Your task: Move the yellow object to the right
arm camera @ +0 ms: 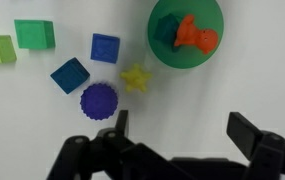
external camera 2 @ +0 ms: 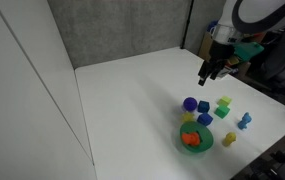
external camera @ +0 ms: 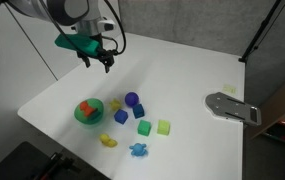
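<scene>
The yellow object (arm camera: 135,77) lies on the desk (arm camera: 242,90), between the green bowl (arm camera: 187,64) and the purple ball (arm camera: 99,100). The pincer (arm camera: 182,135) hovers above, released wide, probably to line up a grasp.

Bright, even light whitens the table (external camera: 182,70); shadows are faint, and every view looks soft.

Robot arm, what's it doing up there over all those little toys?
The robot arm hangs its open gripper above a white table, holding nothing. Small toys lie below it: a yellow star next to a purple ball, blue cubes, and a green bowl with an orange piece inside. The gripper is not touching the star or any other toy.
</scene>
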`<state>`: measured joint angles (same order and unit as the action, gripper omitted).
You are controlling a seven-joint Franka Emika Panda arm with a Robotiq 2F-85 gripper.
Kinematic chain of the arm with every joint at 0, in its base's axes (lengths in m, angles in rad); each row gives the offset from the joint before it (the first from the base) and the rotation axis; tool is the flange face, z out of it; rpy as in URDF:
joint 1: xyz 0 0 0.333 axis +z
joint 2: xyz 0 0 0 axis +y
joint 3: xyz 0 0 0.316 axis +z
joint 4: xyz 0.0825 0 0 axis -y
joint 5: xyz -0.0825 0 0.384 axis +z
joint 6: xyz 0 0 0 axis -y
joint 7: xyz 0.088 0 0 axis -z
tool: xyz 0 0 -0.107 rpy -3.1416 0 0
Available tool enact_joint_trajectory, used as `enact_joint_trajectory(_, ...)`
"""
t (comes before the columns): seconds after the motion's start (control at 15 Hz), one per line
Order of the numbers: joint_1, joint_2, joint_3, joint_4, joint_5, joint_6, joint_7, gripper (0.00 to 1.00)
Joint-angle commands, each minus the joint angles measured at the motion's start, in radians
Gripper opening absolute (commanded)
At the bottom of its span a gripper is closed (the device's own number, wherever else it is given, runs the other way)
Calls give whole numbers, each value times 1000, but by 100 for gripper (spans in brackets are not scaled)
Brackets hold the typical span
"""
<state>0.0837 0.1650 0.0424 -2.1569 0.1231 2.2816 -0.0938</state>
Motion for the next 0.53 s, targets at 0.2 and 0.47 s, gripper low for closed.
enact_joint_trajectory(0.2, 14, 150, -5, 11, -104, 229, 127, 100)
enact_joint_trajectory(0.47, 41, 254, -28, 40, -183, 291, 223, 100)
